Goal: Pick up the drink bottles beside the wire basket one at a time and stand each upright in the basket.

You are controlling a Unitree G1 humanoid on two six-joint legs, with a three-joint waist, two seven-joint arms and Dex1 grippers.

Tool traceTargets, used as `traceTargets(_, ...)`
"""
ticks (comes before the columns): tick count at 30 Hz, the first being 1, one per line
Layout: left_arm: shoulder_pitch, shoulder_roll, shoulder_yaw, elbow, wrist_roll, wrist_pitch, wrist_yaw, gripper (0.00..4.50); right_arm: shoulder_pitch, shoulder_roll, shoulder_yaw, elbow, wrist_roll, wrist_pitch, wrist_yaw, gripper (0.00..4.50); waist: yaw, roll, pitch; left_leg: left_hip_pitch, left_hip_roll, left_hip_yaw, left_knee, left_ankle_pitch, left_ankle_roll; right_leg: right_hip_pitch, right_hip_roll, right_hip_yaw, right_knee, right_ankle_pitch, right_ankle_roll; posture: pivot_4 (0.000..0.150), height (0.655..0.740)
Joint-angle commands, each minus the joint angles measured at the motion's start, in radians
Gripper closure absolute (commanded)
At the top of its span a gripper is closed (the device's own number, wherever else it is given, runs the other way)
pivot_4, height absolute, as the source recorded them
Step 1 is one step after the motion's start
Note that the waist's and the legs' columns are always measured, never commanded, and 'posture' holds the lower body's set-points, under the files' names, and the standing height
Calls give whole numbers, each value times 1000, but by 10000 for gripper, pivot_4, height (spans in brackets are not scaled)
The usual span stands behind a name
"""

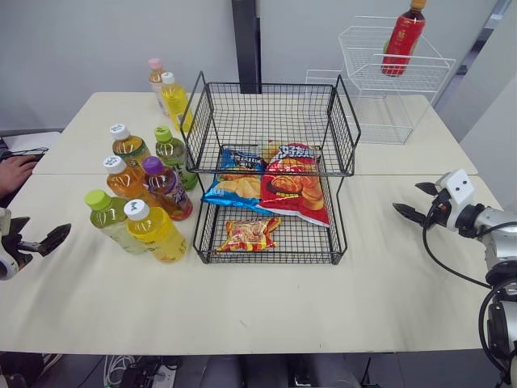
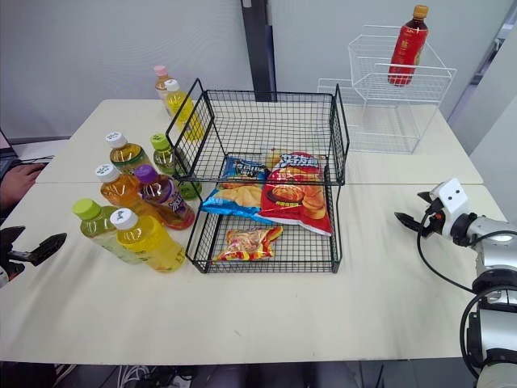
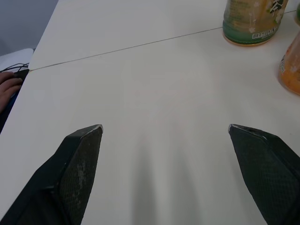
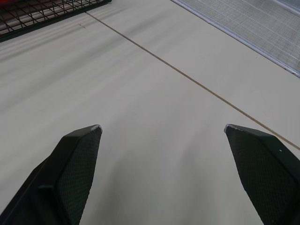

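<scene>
Black wire basket (image 1: 271,113) holds three snack bags (image 1: 295,190); eight bottles (image 1: 157,232) beside it; left gripper (image 3: 165,127), right gripper (image 4: 162,126) jaws wide, empty.

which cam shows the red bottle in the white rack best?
Right eye view: the red bottle stands whole, cap to base, in the white rack. Left eye view cuts its cap at the frame's top edge. Wrist views point at the tabletop.

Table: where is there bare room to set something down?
Bare: the front strip of the table before the black wire basket, and the stretch between basket and right hand. Crowded: bottles left of the basket; white rack at the far right.
</scene>
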Motion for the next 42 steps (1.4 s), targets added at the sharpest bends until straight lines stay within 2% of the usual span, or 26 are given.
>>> traceTargets(1,-11,44,14,6,-5,-21,-10,309,3,-23,-20,-38,17,-11,9,0,0,0,0,0,0,0,0,0,0,0,0,0,0,0,0,1500,7400)
traceTargets(7,-2,40,32,8,-15,-33,1,309,36,-17,-54,-79,34,-60,-47,0,1,0,0,0,0,0,0,0,0,0,0,0,0,0,0,1500,7400)
traceTargets(9,1,35,66,-6,-41,-19,26,309,94,-6,-75,-175,75,-60,-31,0,2,0,0,0,0,0,0,0,0,0,0,0,0,0,0,1500,7400)
traceTargets(13,35,-12,127,-36,-89,4,75,309,280,27,-130,-588,219,54,-25,0,1,0,-1,0,0,-1,0,0,0,1,0,0,0,0,0,1500,7400)
traceTargets(19,64,-77,117,-64,-95,6,106,309,451,81,-200,-1178,393,248,-192,0,1,0,-2,0,0,-2,2,0,0,1,0,0,1,0,0,1500,7400)
traceTargets(24,24,-93,78,-38,-77,1,113,309,589,118,-242,-1472,474,289,-259,0,17,-10,-8,0,0,-6,2,0,0,3,1,-3,0,0,0,1500,7400)
traceTargets(28,4,-92,60,-30,-75,4,105,309,561,116,-148,-1646,571,380,-282,0,24,-11,-8,0,0,-5,4,0,1,3,1,-2,-1,1,1,1500,7400)
traceTargets(31,6,-86,57,-33,-78,8,100,309,529,116,-68,-1679,611,405,-229,0,21,-11,-8,1,1,-6,4,0,1,3,2,-3,0,0,1,1500,7400)
traceTargets(36,59,-82,95,-96,-106,28,99,309,448,159,73,-1552,566,329,-54,0,21,-14,-10,0,0,-6,4,0,1,3,2,-2,-1,0,1,1500,7400)
traceTargets(42,270,-135,237,-377,-202,123,135,309,360,267,170,-1364,531,224,88,0,11,-16,-11,0,0,-6,4,0,1,3,1,-3,-1,0,1,1500,7400)
